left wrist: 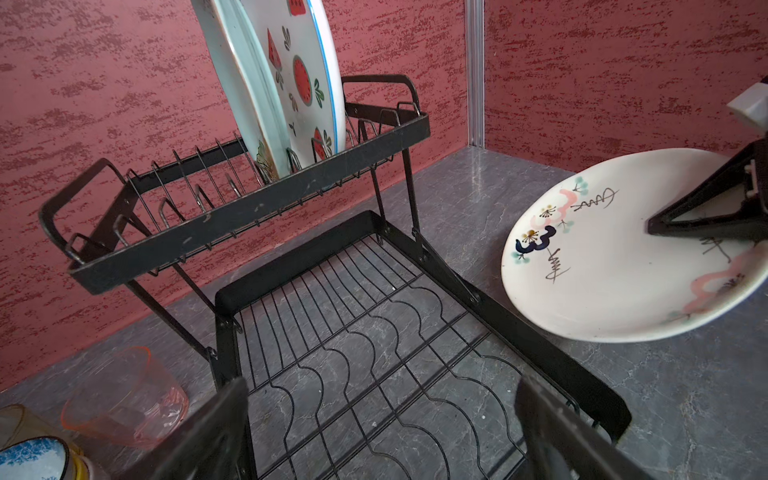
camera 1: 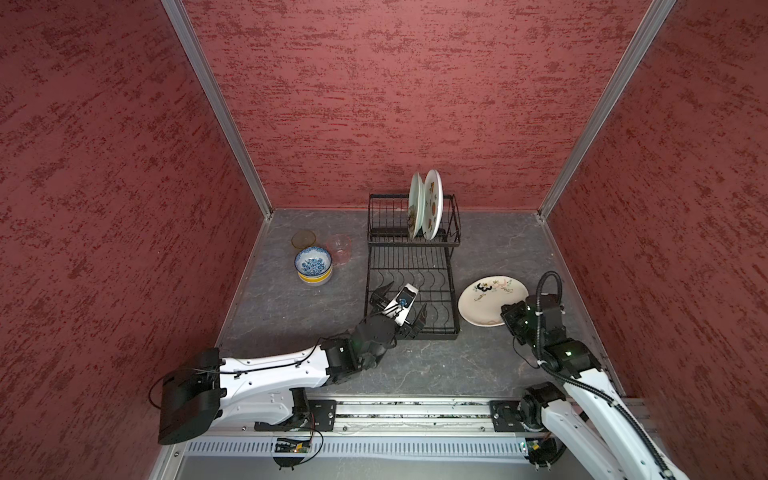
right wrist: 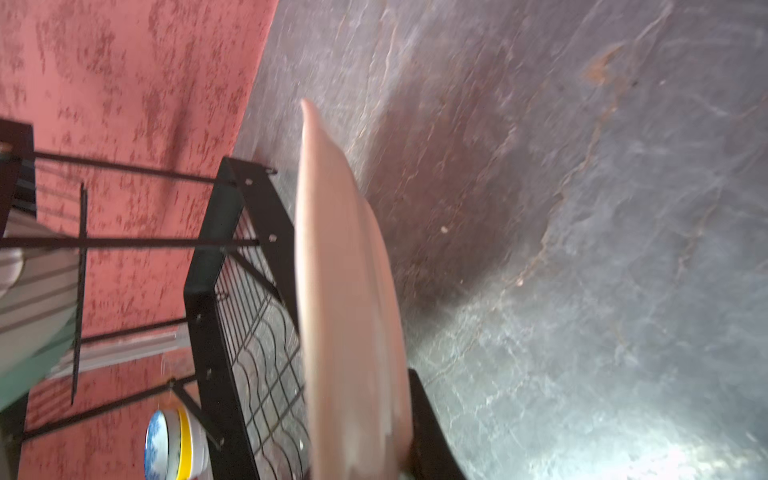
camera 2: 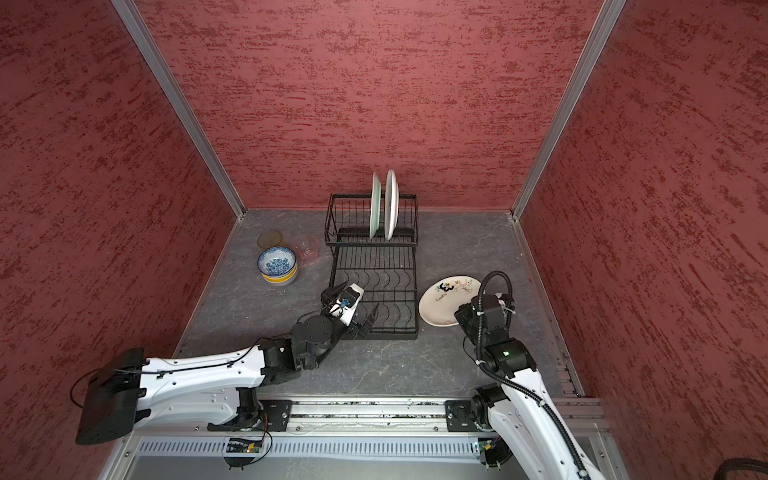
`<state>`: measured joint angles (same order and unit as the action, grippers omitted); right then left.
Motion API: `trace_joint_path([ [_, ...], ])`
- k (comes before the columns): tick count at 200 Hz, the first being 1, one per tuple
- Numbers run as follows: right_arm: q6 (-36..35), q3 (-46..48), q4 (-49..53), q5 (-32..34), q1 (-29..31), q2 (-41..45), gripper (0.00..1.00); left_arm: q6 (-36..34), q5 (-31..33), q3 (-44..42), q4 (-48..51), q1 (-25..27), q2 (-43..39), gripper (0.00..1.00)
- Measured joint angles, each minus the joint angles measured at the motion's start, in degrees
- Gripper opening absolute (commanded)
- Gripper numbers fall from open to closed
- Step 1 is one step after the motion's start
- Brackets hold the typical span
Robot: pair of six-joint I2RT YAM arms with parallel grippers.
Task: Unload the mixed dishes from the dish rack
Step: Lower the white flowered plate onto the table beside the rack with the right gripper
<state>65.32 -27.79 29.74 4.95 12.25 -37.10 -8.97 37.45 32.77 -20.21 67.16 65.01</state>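
The black wire dish rack [camera 1: 413,266] [camera 2: 374,270] [left wrist: 291,232] stands at mid-table. Its raised back tier holds two upright plates, a plain-edged plate [camera 1: 415,205] and the watermelon plate [camera 1: 433,203] [left wrist: 303,79]. My left gripper [camera 1: 406,299] [camera 2: 360,297] [left wrist: 380,432] hangs open over the bare front tier. To the right of the rack, my right gripper [left wrist: 656,230] is shut on the near rim of a flower-patterned plate [camera 1: 490,299] [camera 2: 444,301] [right wrist: 345,291], which is tilted just above the table. Left of the rack stand the blue-white bowl [camera 1: 313,262] nested in the yellow bowl [camera 1: 314,277], the amber glass [camera 1: 303,239] and the pinkish glass [camera 1: 340,248].
Red textured walls [camera 1: 374,104] close in the grey slate table [camera 1: 415,365] on three sides. A metal rail [camera 1: 415,415] carrying both arm bases runs along the front edge. The held plate's rim lies close to the rack's right frame [right wrist: 266,208].
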Motion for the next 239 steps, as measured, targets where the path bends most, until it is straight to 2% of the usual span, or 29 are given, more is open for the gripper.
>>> trace_joint_path([
  [33,-0.55,0.02,-7.30,-3.63,-6.01,-7.23,0.00,0.50,-0.11,0.00,0.24,-0.04,-0.02,1.00],
  [63,-1.38,0.02,-13.25,-6.49,-9.09,-15.04,0.00,0.59,-0.11,0.00,0.52,-0.09,-0.17,1.00],
  [93,-3.04,0.02,-16.33,-6.99,-9.86,-20.11,0.00,0.59,-0.11,0.00,0.92,-0.37,-0.17,1.00],
  [171,-4.22,0.02,-21.38,-7.32,-10.47,-26.91,0.00,0.83,-0.13,0.00,1.38,-1.05,-0.17,1.00],
  [180,-4.26,0.02,-22.10,-7.37,-10.49,-27.45,0.08,0.83,-0.13,0.00,1.42,-1.09,-0.17,1.00],
  [217,-4.28,0.02,-23.67,-7.43,-10.49,-28.63,0.08,1.46,-0.11,0.00,1.90,-1.51,-0.15,1.00],
  [239,-4.28,0.04,-23.74,-7.37,-10.49,-28.63,0.17,1.75,-0.11,0.00,2.25,-1.66,0.00,1.00],
])
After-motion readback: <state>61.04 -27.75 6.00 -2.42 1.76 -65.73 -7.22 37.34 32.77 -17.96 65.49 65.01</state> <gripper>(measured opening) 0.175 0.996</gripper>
